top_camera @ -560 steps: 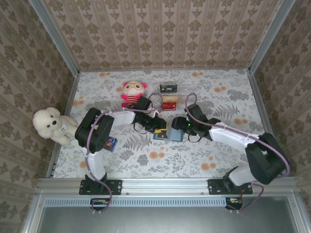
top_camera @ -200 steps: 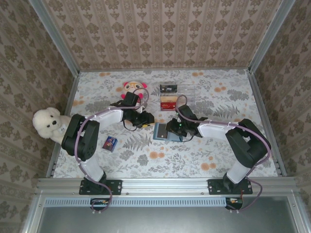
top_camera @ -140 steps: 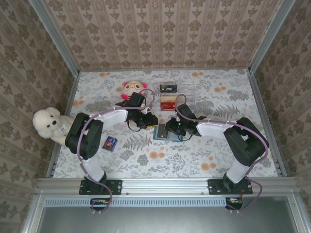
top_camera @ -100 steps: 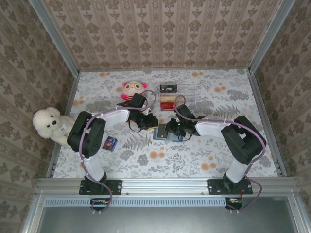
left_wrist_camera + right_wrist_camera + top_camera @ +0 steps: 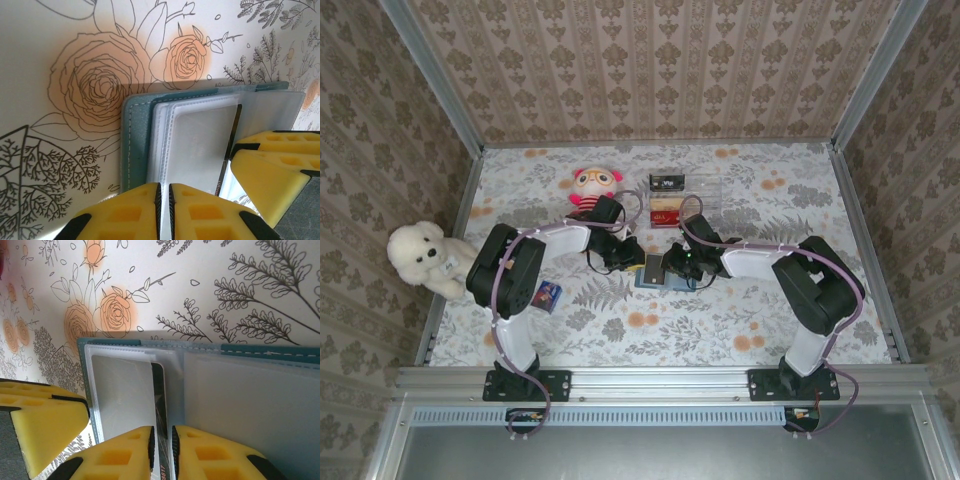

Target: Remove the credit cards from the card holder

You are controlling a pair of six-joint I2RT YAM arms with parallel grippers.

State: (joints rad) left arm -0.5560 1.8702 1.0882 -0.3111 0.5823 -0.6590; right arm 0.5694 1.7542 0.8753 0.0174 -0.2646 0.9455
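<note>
Extraction step: your left gripper (image 5: 163, 187) is closing at the card holder (image 5: 135, 140), your right gripper (image 5: 161, 432) is part open over a credit card's edge; gripping it and sliding it free likely comes next.

— What sort of place is this?
— A robot test booth, dressed up like a home. The left arm (image 5: 535, 245) and right arm (image 5: 770, 262) are bolted to a metal rail (image 5: 660, 380), with metal posts (image 5: 430, 75) at the corners.
— And the homely part?
— Patterned wallpaper (image 5: 660, 70), a flowered tablecloth (image 5: 720, 330), a plush dog (image 5: 425, 258) and a doll (image 5: 594, 188).
</note>
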